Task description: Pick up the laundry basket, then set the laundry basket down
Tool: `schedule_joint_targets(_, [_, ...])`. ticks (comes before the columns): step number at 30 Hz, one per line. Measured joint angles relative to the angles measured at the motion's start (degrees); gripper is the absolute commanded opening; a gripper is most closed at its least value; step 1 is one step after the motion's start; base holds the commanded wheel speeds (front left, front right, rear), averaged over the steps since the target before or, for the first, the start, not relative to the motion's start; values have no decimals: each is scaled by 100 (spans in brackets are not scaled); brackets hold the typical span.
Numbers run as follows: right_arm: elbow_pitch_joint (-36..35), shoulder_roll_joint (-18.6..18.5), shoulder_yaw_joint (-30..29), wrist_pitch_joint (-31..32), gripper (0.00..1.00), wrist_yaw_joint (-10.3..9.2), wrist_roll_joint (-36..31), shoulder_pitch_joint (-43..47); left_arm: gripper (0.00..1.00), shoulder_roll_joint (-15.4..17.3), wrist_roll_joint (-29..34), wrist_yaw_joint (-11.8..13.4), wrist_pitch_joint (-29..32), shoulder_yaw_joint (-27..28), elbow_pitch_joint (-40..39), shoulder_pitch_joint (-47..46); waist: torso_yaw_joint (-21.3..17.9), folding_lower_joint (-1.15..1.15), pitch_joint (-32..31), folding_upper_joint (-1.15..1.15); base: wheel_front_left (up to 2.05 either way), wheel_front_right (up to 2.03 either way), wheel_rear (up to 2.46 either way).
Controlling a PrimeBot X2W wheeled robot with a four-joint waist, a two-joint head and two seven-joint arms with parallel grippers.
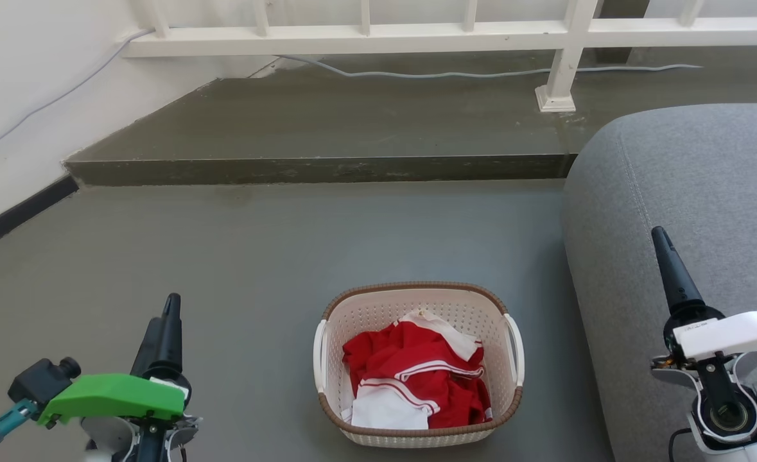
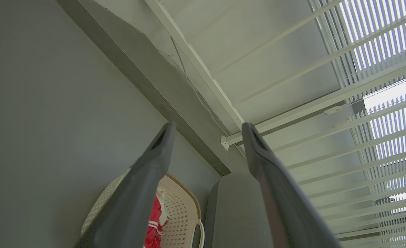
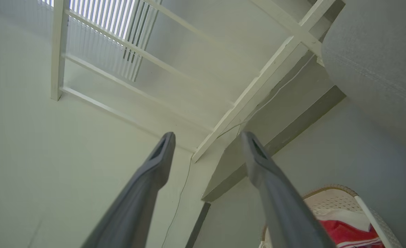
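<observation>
Laundry basket (image 1: 417,287) on floor (image 1: 243,256), well short of its far edge, near sofa (image 1: 686,192). Left gripper (image 2: 208,128), right gripper (image 3: 207,137): fingers apart, empty, flanking. Risk: uneven grips tip basket, spilling clothes (image 1: 417,378).

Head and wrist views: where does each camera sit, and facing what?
Head view: on the head, facing down at the laundry basket; left gripper, right gripper low.
Left wrist view: left wrist, along its open fingers toward the railing.
Right wrist view: right wrist, along its open fingers toward the railing.
All share the laundry basket.
</observation>
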Motion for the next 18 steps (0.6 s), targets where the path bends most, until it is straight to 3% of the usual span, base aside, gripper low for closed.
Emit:
schedule_joint_targets(9, [23,-97,238,-185,100,1,-966,-38,100,110,1271,159,-194,-288,-77,-7,3,0,0,0,0,0,0])
schedule_joint_targets(18, [-42,-78,254,-388,100,-9,-1931,-48,100,91,2126,352,-400,-436,-112,-44,12,0,2,0,0,0,0])
